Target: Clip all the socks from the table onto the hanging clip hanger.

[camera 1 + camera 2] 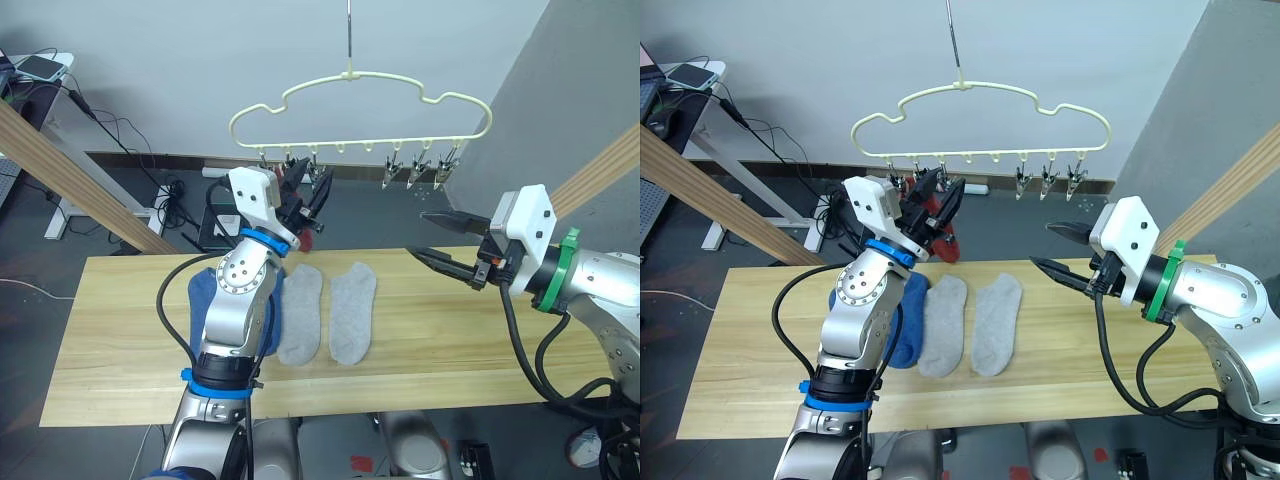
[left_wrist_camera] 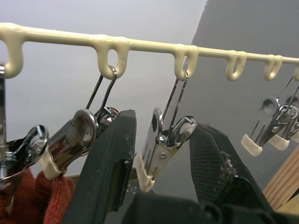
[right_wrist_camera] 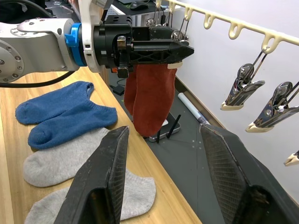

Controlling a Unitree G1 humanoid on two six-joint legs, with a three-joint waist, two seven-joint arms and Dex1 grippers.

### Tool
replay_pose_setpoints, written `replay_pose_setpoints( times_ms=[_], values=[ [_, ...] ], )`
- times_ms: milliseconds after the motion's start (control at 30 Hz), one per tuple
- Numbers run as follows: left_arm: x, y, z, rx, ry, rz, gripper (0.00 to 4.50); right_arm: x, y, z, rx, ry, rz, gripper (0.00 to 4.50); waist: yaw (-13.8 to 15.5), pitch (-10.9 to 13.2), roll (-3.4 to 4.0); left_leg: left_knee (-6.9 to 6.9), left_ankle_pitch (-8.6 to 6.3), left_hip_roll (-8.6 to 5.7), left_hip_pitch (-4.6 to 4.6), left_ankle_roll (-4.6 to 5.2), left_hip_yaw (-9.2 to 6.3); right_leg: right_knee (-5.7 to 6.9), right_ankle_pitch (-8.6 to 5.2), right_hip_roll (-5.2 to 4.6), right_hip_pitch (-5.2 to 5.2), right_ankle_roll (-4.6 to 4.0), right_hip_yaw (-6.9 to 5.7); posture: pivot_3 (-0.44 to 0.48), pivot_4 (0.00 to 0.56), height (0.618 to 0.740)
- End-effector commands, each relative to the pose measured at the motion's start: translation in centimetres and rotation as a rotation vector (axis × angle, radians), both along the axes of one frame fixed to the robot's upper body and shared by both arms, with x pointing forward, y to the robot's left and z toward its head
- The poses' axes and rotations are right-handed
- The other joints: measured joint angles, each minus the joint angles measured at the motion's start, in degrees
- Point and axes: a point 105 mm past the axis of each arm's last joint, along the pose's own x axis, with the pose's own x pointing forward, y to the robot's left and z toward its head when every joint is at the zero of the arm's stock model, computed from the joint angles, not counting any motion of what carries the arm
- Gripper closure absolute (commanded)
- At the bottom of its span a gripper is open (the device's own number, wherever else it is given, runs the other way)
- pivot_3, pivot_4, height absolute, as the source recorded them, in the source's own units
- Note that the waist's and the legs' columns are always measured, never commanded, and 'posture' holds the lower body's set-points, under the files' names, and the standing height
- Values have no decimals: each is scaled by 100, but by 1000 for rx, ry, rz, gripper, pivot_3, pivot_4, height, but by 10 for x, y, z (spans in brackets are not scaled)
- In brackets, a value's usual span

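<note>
The pale-yellow clip hanger (image 1: 350, 76) hangs above the table's (image 1: 450, 340) far edge. Two rust-red socks (image 3: 152, 93) hang from its leftmost clips. My left gripper (image 2: 163, 122) is raised to the clip row just beside them, open, with an empty metal clip (image 2: 159, 149) between its fingers. On the table lie two light grey socks (image 1: 300, 315) (image 1: 353, 310) side by side. Left of them are two blue socks (image 3: 60, 112), partly hidden by my left arm in the eye views. My right gripper (image 1: 420, 233) hovers open and empty above the table's right part.
Several free clips (image 1: 420, 172) hang at the hanger's right end. Slanted wooden bars stand at the left (image 1: 70, 170) and right (image 1: 600, 170). A desk with a phone (image 1: 40, 66) and floor cables (image 1: 170, 195) lie beyond the table.
</note>
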Motion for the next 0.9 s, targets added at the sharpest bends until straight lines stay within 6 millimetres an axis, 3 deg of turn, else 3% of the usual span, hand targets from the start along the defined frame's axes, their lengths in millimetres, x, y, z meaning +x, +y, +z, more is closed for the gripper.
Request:
replay_pose_setpoints(
  times_ms=[33, 400, 533, 633, 700, 900],
  values=[
    [-11, -4, 23, -21, -99, -29, 2479, -4, -1, 8, 5, -41, 13, 1976, -1, 0, 0, 0, 0, 0, 0, 0, 0, 0, 0, 0, 0, 0, 0, -304, 329, 732],
    [-11, -4, 22, -10, -105, -31, 2479, -4, -1, 6, 5, -36, 11, 1976, 0, 0, 0, 0, 0, 0, 0, 0, 0, 0, 0, 0, 0, 0, 0, -300, 323, 732],
    [-12, -5, 21, -5, -107, -40, 3608, -3, -1, 6, 8, -36, 12, 1976, 0, 0, 0, 0, 0, 0, 0, 0, 0, 1, 0, 0, 0, 0, 0, -300, 320, 732],
    [-11, -5, 20, -2, -104, -46, 4194, -4, 0, 7, 13, -37, 15, 1976, 0, -1, 0, 1, 0, 0, 0, 0, 0, 1, 0, 0, 0, 0, -1, -300, 320, 732],
    [-11, -4, 20, 0, -104, -41, 4461, -4, 0, 7, 15, -37, 17, 1976, 0, -1, 0, 1, 0, 0, 0, 0, 0, 1, 0, 0, 0, 0, 0, -300, 320, 732],
    [-10, 1, 21, 18, -110, -42, 4484, -6, 5, 3, 19, -28, 23, 1976, 0, -3, -1, 1, 0, 0, 0, 0, 0, 2, 0, 0, 0, 0, 0, -294, 313, 732]
  ],
)
